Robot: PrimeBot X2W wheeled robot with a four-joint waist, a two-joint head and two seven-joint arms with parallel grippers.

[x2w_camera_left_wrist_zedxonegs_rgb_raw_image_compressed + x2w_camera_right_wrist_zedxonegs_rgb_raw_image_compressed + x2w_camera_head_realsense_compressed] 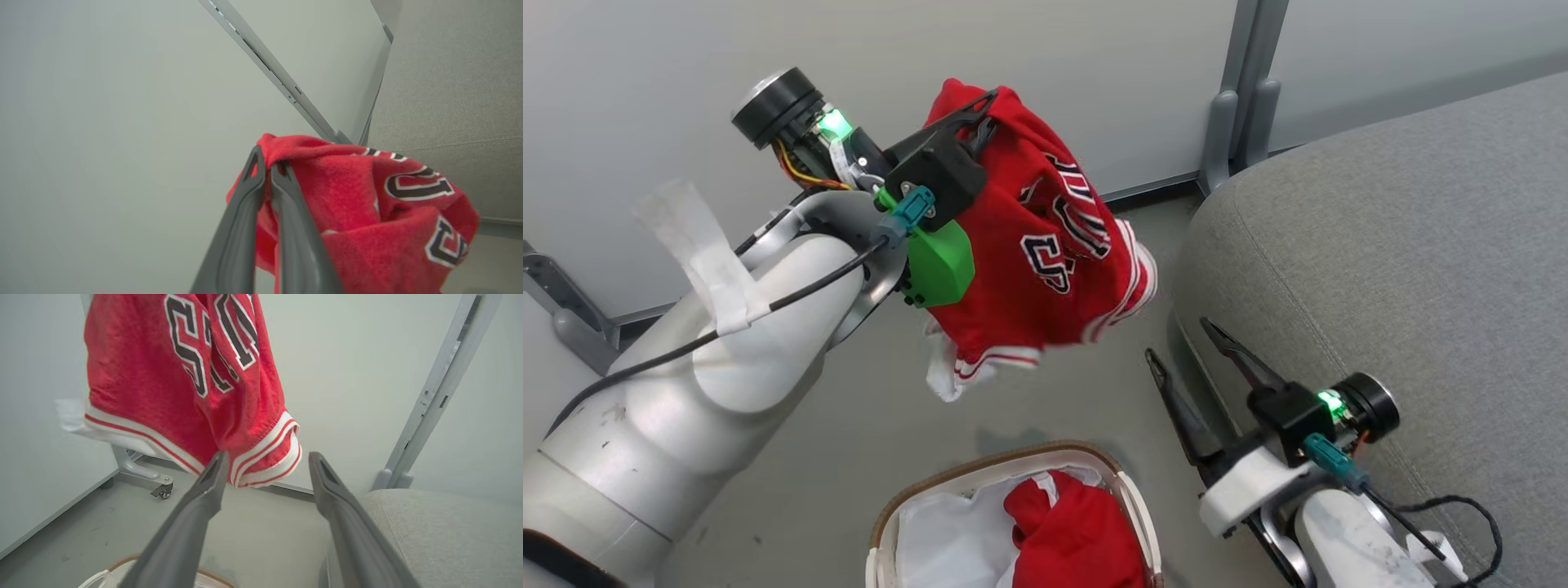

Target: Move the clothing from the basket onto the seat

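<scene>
One garment aloft; head view adds more clothing in basket

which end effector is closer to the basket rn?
Right. The right end effector hovers open just right of the basket; the left end effector is raised well above it, shut on the red garment.

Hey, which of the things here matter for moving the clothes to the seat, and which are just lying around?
Job: red garment in the shut left gripper; second red garment and white clothing in the basket; seat; open right gripper.
Just there: partition post; caster.
</scene>
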